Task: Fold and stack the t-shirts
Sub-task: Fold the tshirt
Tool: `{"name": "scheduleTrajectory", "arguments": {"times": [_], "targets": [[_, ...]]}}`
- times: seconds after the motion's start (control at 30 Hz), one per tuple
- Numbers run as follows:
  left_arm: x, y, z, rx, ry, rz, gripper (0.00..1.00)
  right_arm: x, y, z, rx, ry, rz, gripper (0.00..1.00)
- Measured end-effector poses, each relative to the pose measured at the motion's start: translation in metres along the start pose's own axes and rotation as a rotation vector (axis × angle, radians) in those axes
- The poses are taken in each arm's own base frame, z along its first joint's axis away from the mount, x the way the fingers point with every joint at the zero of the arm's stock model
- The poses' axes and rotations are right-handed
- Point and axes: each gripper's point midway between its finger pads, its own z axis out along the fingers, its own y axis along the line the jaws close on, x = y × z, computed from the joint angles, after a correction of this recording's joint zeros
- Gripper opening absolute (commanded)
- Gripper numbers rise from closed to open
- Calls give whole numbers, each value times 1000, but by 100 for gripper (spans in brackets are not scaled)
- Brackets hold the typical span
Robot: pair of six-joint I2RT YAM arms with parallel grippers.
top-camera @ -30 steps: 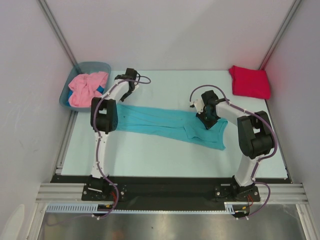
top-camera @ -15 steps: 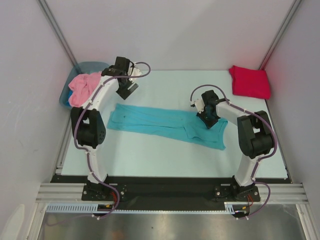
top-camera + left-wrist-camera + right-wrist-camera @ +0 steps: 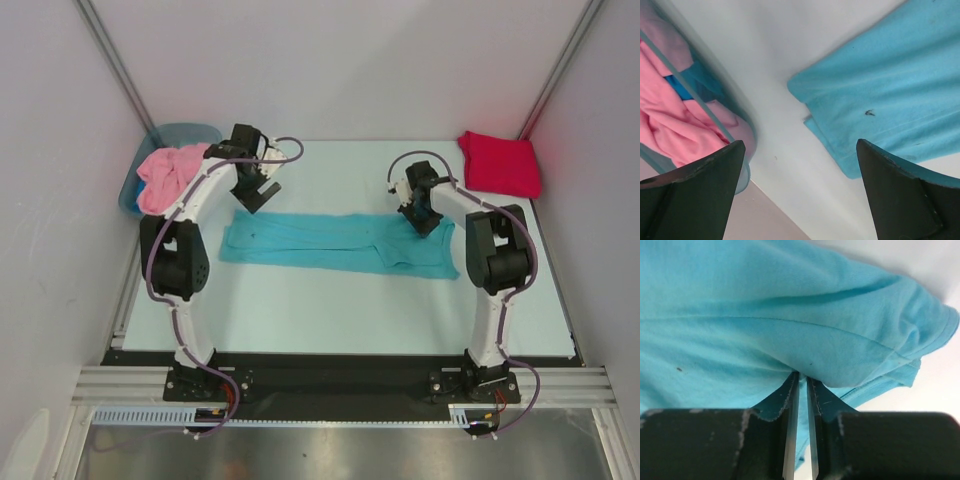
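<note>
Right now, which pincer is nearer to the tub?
Left. The left pincer hangs open just right of the tub, above the table near one end of the turquoise shirt. The right pincer is far across the table, shut on that shirt's other end.

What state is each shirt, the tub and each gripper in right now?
Turquoise shirt: laid out as a long strip.
Red shirt: folded, far right corner.
Pink shirt: crumpled in tub.
Tub: holds pink shirt.
Left gripper: open, empty.
Right gripper: shut on turquoise shirt.

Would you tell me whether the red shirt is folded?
Folded: the red shirt lies as a compact rectangle at the far right.
</note>
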Motion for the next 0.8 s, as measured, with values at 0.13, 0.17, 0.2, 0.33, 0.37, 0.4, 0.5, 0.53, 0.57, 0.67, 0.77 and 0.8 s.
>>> {"name": "scheduleTrajectory", "arguments": {"times": [0.13, 0.17, 0.2, 0.33, 0.37, 0.4, 0.5, 0.53, 0.57, 0.67, 0.77, 0.8], "targets": [[-7, 8, -23, -31, -50, -3, 100, -16, -11, 7, 12, 1, 17, 15], [-8, 11, -31, -41, -65, -5, 100, -22, -15, 10, 16, -1, 22, 15], [-10, 12, -38, -50, -78, -7, 100, -29, -19, 12, 21, -6, 28, 15], [-10, 17, -67, -83, -132, -8, 100, -66, -41, 26, 46, -48, 49, 13], [-9, 18, -74, -91, -143, -5, 100, -75, -46, 29, 51, -58, 56, 13], [-8, 18, -80, -96, -151, -3, 100, -86, -52, 33, 62, -76, 62, 13], [-1, 16, -95, -109, -168, 5, 100, -113, -66, 42, 94, -135, 70, 13], [2, 15, -100, -111, -172, 11, 100, -120, -68, 44, 101, -151, 67, 13], [5, 13, -104, -113, -176, 14, 100, -124, -70, 45, 107, -161, 63, 13], [13, 7, -115, -115, -183, 29, 100, -138, -75, 50, 126, -190, 35, 13], [20, -3, -121, -106, -177, 56, 100, -159, -80, 56, 149, -236, 7, 12], [21, -6, -123, -103, -178, 70, 100, -166, -82, 58, 157, -252, -1, 12]]}}
